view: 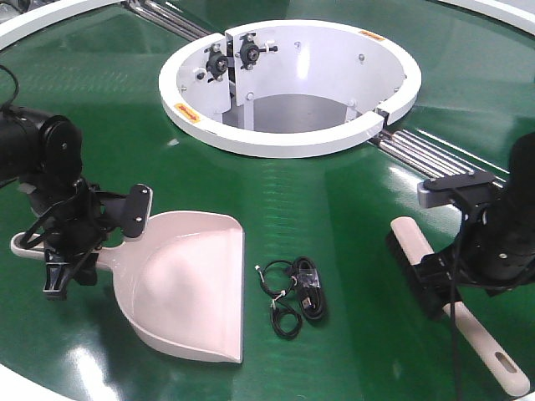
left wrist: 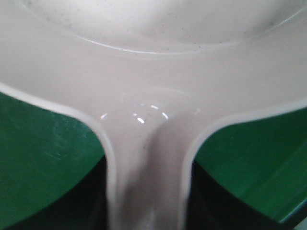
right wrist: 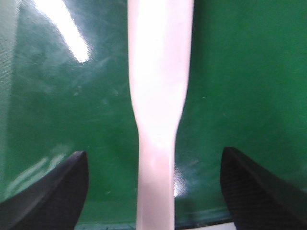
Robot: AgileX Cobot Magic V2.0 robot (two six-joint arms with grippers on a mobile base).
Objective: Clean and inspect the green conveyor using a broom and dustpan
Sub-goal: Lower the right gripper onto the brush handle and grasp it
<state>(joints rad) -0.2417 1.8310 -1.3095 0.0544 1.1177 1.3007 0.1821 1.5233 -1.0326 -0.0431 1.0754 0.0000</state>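
Observation:
The pale beige dustpan (view: pixel 188 284) lies flat on the green conveyor (view: pixel 334 209), its mouth facing right. My left gripper (view: pixel 77 251) is shut on the dustpan's handle; the left wrist view shows the handle (left wrist: pixel 148 182) pressed between the dark jaws of the gripper (left wrist: pixel 148 213). At the right the broom (view: pixel 411 249) lies on the belt, bristles down, handle toward the near right. My right gripper (view: pixel 443 288) straddles the broom's handle (right wrist: pixel 156 158), open (right wrist: pixel 156 191), with green belt showing on both sides between the handle and the fingers (right wrist: pixel 53 191).
A tangled black cable (view: pixel 297 296) lies on the belt between dustpan and broom. The white ring opening (view: pixel 284 144) sits at the centre back, steel rollers (view: pixel 426 150) run to its right, and a white rim (view: pixel 33 29) curves at far left.

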